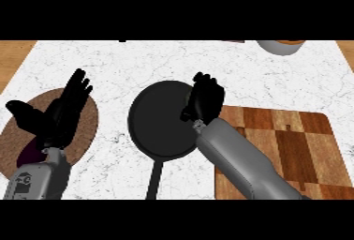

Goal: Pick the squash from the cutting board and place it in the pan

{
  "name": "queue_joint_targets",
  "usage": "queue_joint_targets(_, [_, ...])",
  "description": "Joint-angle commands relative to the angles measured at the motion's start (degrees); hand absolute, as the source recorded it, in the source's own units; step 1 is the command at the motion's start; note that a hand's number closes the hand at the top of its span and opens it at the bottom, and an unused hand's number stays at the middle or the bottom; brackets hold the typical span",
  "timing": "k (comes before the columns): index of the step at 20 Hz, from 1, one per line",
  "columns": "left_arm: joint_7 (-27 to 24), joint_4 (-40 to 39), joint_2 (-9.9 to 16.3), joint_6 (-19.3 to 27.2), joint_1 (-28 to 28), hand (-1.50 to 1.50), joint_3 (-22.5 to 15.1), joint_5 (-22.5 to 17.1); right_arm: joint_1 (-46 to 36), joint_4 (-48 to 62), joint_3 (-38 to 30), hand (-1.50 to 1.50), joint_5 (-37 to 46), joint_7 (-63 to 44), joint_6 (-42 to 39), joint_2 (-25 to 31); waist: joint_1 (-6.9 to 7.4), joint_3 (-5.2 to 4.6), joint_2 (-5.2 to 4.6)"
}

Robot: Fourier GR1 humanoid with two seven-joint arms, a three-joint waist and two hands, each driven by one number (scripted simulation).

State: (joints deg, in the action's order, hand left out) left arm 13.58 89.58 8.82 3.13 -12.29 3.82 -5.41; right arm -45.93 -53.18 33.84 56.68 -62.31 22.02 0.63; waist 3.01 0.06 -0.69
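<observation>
Right hand (pixel 203 101) is hovering over the right edge of the black pan (pixel 155 122), its fingers curled inward; whether they are closing on anything cannot be made out, since the back of the hand is blocking the view. No squash is showing anywhere, neither in the pan nor on the cutting board (pixel 290 140) lying just to the right, so the vegetable is most likely sitting hidden inside that curl. If so, the placing step is under way, and doing it well is meaning carrying the hand further left toward the pan's middle, lowering it close to the dark surface, and only then letting the fingers spread, so nothing is rolling over the rim. Left hand (pixel 66 110) is resting open, fingers up, above a round brown mat (pixel 88 129) at the left. A pale bowl (pixel 280 46) is sitting at the counter's (pixel 138 61) far edge.
</observation>
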Motion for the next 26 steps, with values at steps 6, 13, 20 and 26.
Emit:
queue_joint_targets(6, [0.78,1.58,-0.42,0.23,1.01,0.0,-0.28,0.08,2.45,3.89,0.33,-1.5,-6.83,2.19,21.52,-0.6,-0.33,0.02,0.18])
queue_joint_targets(13, [0.26,2.67,0.94,-0.17,4.03,0.0,2.43,-1.35,12.96,-12.18,-1.08,-1.5,-5.34,4.69,34.68,-0.61,-3.4,0.02,1.18])
queue_joint_targets(20, [-0.47,0.55,1.69,-0.04,3.76,0.0,3.79,-1.08,29.14,-36.75,1.88,-1.5,-9.13,11.32,36.41,4.28,-5.07,-0.02,1.23])
queue_joint_targets(26, [2.14,3.68,1.13,0.32,2.87,0.0,2.34,-0.8,49.0,-51.04,14.18,-1.5,-12.5,21.59,42.62,12.46,-3.68,0.0,0.9])
